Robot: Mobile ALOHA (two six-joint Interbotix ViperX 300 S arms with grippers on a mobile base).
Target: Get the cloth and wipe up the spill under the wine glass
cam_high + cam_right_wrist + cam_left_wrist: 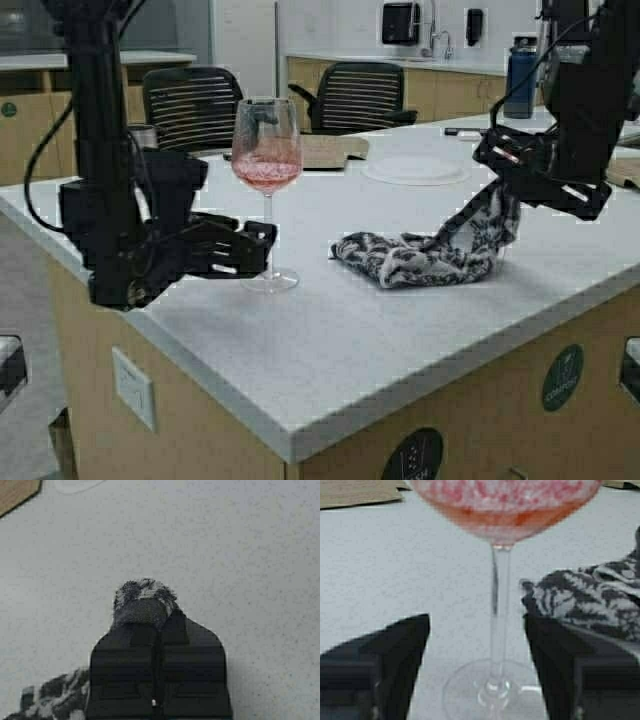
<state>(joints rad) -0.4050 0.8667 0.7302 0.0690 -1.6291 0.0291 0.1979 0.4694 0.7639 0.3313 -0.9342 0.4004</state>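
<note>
Left arm: black, standing at the counter's near left edge, forearm lowered so the left gripper (262, 247) lies level just above the pale speckled countertop (400, 330); its two fingers (402, 650) are spread wide, one on each side of the thin stem, touching neither stem nor foot in the left wrist view. Wine glass (266, 180): one, tall, clear, stemmed, upright on its round foot near the left front of the counter, pinkish liquid and residue in the bowl. Cloth (430, 255): one, soft, light grey-white with dense dark floral print, lying bunched on the countertop to the right of the glass, apart from its foot, one end drawn up off the surface. Right arm: black, reaching down from the upper right, right gripper (510, 185) raised above the counter, its jaws pressed together on the lifted end of the cloth; a tuft of fabric protrudes past the fingertips in the right wrist view. Behind: one flat white round plate (415, 170), one tan mat (330, 150), two black mesh office chairs (195, 105).
</note>
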